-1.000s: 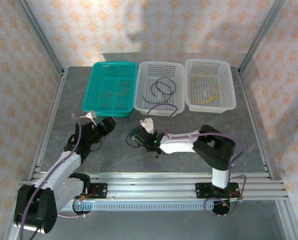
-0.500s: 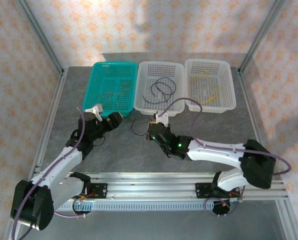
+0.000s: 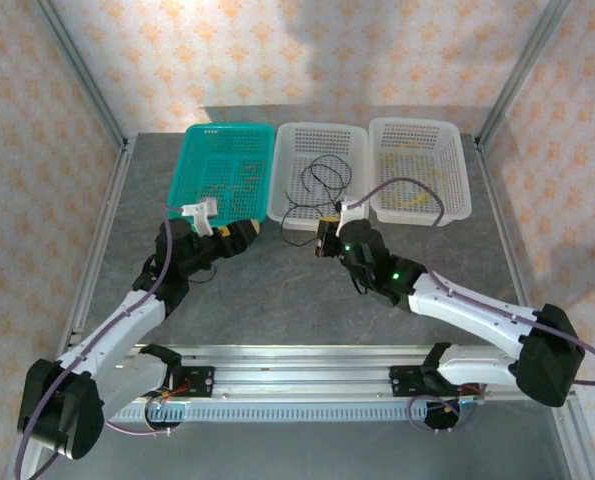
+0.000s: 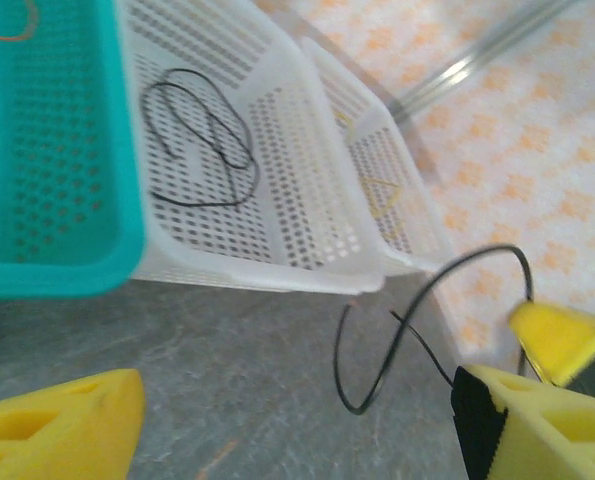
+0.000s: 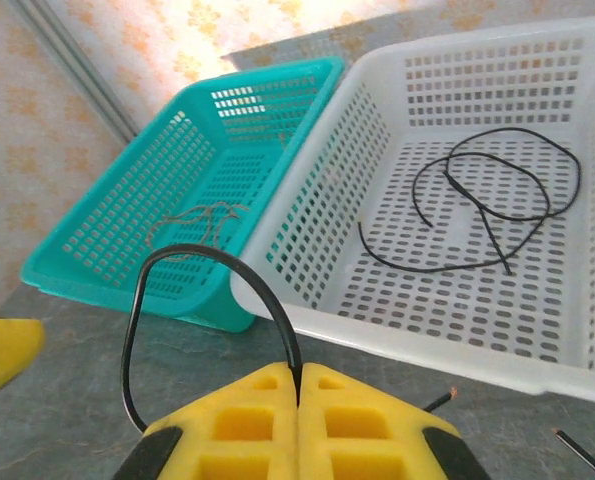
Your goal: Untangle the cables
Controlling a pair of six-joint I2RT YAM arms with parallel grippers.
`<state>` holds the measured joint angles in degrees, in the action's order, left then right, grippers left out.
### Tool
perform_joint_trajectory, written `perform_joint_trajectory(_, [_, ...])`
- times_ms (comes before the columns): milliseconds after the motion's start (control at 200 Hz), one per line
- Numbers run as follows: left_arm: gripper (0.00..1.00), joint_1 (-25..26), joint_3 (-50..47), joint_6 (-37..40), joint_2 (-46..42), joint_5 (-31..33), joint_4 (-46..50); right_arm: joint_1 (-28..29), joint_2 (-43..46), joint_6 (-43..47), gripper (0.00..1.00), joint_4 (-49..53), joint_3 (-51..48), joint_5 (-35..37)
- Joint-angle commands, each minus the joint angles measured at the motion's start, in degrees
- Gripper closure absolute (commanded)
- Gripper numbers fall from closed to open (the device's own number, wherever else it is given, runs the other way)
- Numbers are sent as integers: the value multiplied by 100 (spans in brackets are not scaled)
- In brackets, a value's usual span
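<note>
Now my right gripper [image 5: 299, 372] is clamped on a black cable [image 5: 199, 249] just before the white basket [image 5: 427, 345], and the left gripper [image 3: 239, 233] has its jaws apart nearby. I fear the thin loop slips out or catches the rim.

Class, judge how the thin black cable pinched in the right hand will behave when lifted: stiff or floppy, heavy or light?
Probably springy, not limp: the thin black cable holds an arch above the shut right hand. Likely light, being so thin. Its loose end might snag the white perforated plastic basket.
</note>
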<state>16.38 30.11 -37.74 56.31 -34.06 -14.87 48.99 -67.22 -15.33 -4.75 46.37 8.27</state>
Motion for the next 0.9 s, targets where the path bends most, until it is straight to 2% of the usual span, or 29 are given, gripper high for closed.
perform_joint_trajectory(0, [17,254,329,293,126,-353,-529,-212,72,142,100,318,371,-960])
perform_joint_trajectory(350, [18,931,1005,1039,853,-538,-299,-622,-10,334,100,848,698,-2166])
perform_joint_trajectory(466, [29,1061,1158,1152,1065,-411,-194,-689,42,337,100,906,745,-2302])
perform_joint_trajectory(586, [43,1070,1218,1239,1185,-104,-113,-724,68,438,100,1153,879,-2106])
perform_joint_trajectory(766, [69,1070,1525,1321,1418,358,62,-837,143,556,100,1337,1072,-1735])
perform_joint_trajectory(896, [78,1072,2035,1438,1723,313,161,-871,131,699,100,1342,1252,-1390])
